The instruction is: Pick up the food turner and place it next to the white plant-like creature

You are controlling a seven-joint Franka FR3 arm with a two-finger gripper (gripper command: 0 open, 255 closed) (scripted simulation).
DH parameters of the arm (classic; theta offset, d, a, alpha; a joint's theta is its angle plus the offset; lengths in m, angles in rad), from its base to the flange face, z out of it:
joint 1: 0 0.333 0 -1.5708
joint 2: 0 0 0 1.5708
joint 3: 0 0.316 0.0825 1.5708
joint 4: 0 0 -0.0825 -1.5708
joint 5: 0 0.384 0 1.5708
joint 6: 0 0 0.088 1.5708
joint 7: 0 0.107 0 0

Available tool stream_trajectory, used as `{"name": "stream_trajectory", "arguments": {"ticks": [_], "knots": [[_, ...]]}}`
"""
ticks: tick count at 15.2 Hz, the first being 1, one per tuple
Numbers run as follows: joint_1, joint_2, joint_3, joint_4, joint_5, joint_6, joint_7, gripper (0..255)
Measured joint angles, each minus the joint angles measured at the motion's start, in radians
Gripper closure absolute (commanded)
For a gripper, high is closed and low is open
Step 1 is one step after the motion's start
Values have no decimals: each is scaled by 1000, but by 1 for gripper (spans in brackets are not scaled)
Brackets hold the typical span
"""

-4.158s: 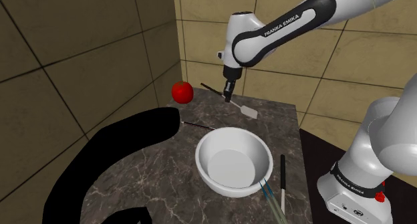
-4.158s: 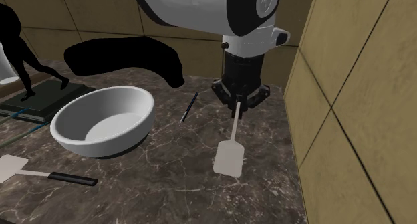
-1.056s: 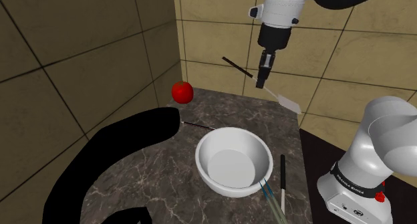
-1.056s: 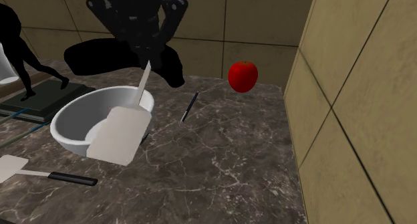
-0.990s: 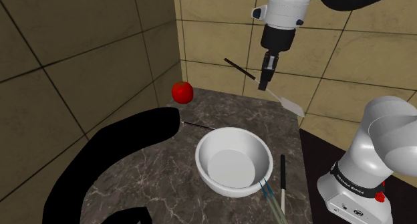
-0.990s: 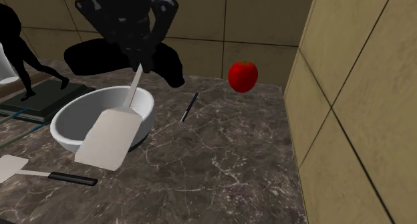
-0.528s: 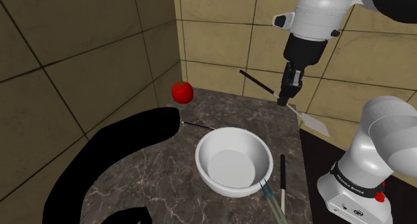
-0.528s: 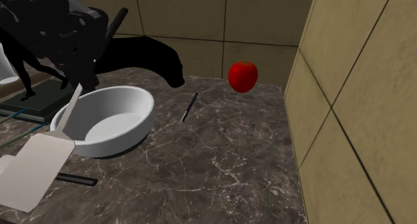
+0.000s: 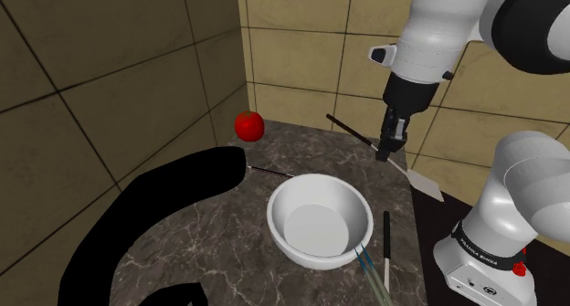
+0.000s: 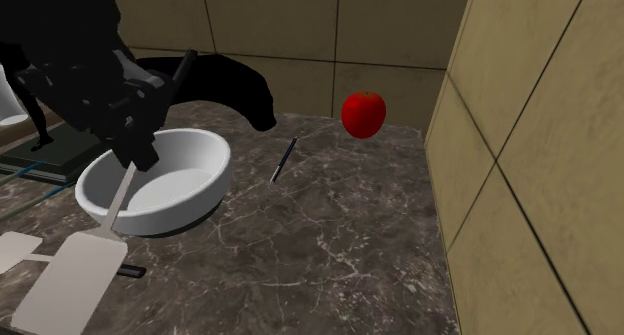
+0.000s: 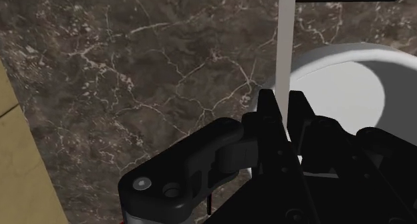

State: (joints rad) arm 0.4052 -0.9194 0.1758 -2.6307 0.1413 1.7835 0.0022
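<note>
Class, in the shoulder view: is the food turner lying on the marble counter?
No, the gripper grips the food turner by its shaft and holds it tilted above the counter.

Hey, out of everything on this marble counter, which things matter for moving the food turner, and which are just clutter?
Belongs to the job: food turner, held aloft in the tool.
Just lying about: white bowl, red apple, thin dark stick, black-handled utensil beside the bowl.
</note>
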Motion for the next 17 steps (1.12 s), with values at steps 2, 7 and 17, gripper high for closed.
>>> {"name": "stream_trajectory", "arguments": {"ticks": [2,7,17], "knots": [[2,1,5,-28,4,29,0,255],[6,2,12,-93,12,95,-3,255],[17,30,35,-214,36,244,-3,255]]}}
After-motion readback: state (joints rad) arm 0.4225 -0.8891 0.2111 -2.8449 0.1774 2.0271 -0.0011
